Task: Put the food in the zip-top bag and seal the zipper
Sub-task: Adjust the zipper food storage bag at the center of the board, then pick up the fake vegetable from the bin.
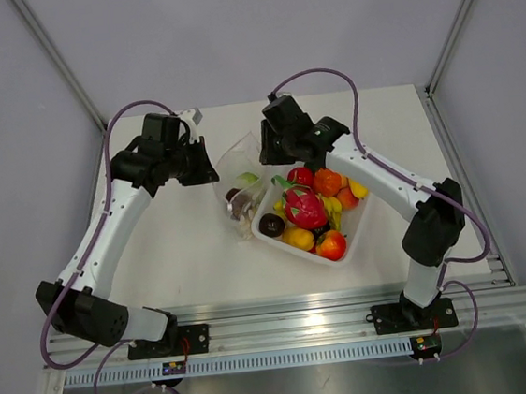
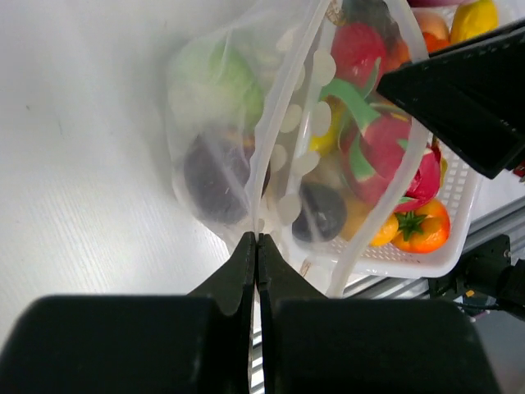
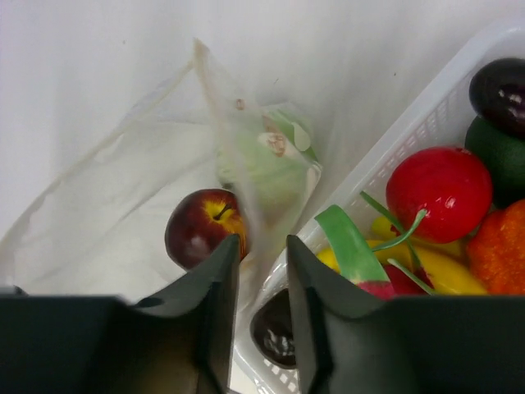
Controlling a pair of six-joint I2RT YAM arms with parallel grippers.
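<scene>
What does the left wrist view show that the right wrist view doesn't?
Only left wrist: the left claw pinched shut on the bag's edge, and the rail beyond the tray. Only right wrist: the gap between the right claw's jaws over the bag's edge, and the apple's stem. Both: the bag holding the apple and a green food, with the tray beside it.
</scene>
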